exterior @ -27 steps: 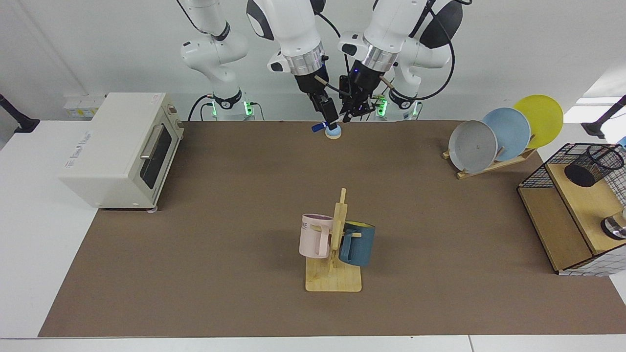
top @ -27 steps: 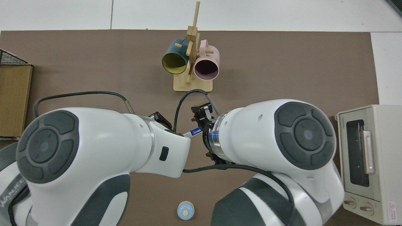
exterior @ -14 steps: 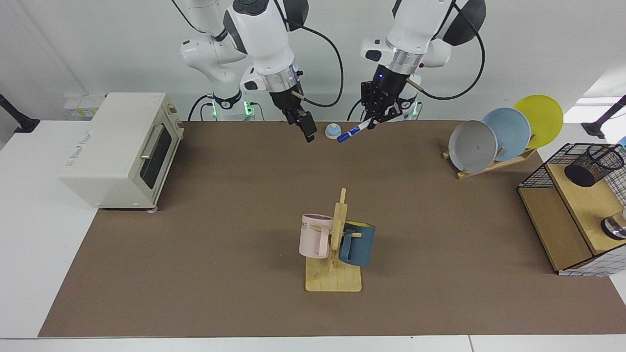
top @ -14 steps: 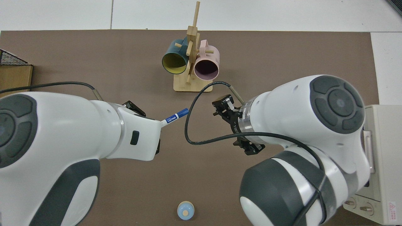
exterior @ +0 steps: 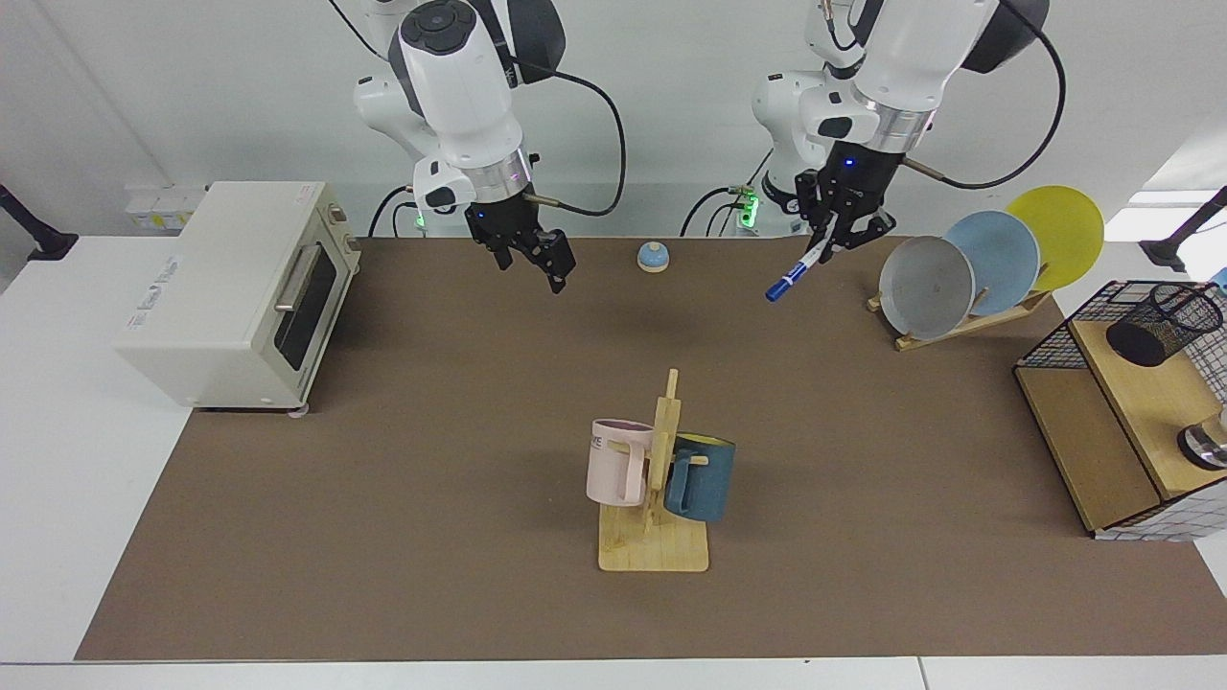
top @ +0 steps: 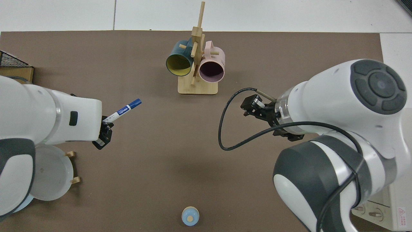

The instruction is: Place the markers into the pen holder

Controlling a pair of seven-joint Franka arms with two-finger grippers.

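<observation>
Since the handover we've swung the left gripper (exterior: 832,233) toward 3 o'clock, fingers clamped on the marker (exterior: 798,268), which hangs tilted above the desk (exterior: 431,431). The right gripper (exterior: 544,257) is moving away, fingers apart. That end-grip could pivot and clip the pen holder (exterior: 1163,324) rim at 3 o'clock.

Open brown mat (exterior: 431,431) across the middle; obstacles: mug rack (exterior: 655,498) at centre front, plate rack (exterior: 968,278) between left gripper (exterior: 832,240) and wire basket (exterior: 1112,326) carrying pen holder (exterior: 1162,324), toaster oven (exterior: 235,287) at right gripper's side.
</observation>
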